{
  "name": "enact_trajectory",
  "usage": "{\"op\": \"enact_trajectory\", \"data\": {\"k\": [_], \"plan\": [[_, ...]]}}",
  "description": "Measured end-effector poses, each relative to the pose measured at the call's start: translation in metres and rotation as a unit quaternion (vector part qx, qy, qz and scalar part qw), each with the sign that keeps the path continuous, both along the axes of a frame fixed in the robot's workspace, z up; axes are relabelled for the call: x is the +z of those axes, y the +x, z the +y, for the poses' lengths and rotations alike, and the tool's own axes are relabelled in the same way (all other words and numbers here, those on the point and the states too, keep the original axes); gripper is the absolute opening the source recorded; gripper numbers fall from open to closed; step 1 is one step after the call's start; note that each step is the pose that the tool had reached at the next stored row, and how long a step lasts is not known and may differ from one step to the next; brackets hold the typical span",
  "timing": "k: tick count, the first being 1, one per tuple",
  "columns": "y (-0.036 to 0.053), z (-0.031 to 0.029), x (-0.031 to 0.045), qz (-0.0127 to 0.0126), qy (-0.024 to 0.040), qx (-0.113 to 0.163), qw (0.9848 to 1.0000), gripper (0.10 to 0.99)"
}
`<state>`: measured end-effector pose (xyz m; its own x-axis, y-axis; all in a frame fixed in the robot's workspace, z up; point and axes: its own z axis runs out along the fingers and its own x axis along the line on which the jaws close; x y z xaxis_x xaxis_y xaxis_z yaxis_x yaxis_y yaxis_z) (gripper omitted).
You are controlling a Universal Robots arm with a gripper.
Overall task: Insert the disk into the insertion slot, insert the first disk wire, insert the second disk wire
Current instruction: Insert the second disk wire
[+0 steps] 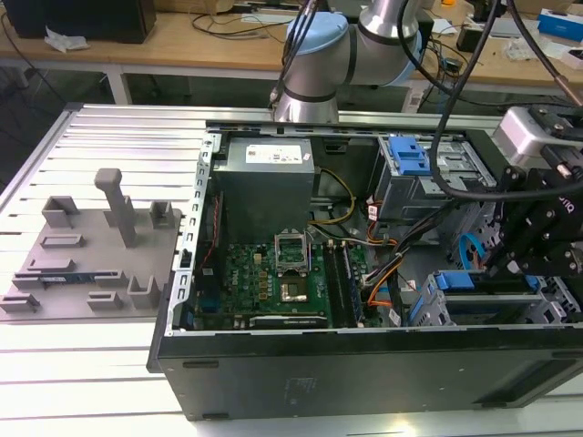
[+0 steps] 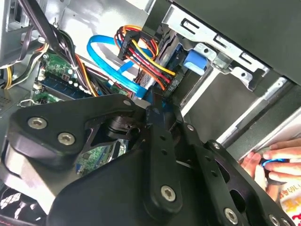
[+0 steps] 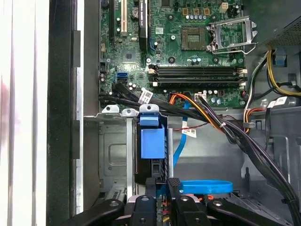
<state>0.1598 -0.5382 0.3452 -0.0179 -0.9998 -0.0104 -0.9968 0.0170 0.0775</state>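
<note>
The support is a ribbed metal table (image 1: 100, 146) made of long pale slats that run across the exterior view. Directly on it lies an open computer case (image 1: 364, 364), black on the outside, with its side panel off so the inside faces up. The gripper's jaws stand above the end of the case on the exterior view's right. Well apart from the jaws, toward the exterior view's left, a flat grey fixture plate (image 1: 86, 255) also rests on the table, touching or just beside the case wall. Several small grey blocks and one taller grey post (image 1: 117, 205) stand upright on this plate.
</note>
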Motion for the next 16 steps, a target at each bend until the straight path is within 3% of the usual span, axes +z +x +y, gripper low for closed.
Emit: {"op": "enact_trajectory", "data": {"k": [2,4,9,13,16], "plan": [[0.0000,0.0000,0.0098,0.0000,-0.0001,0.000,1.0000,0.235],[0.0000,0.0000,0.0249,-0.0002,-0.0001,0.001,1.0000,0.235],[-0.0001,0.0000,0.0398,-0.0012,-0.0001,0.001,1.0000,0.235],[-0.0002,0.0000,0.0456,-0.0021,0.0001,0.001,1.0000,0.106],[-0.0002,0.0000,0.0457,-0.0021,0.0000,0.001,1.0000,0.106]]}}
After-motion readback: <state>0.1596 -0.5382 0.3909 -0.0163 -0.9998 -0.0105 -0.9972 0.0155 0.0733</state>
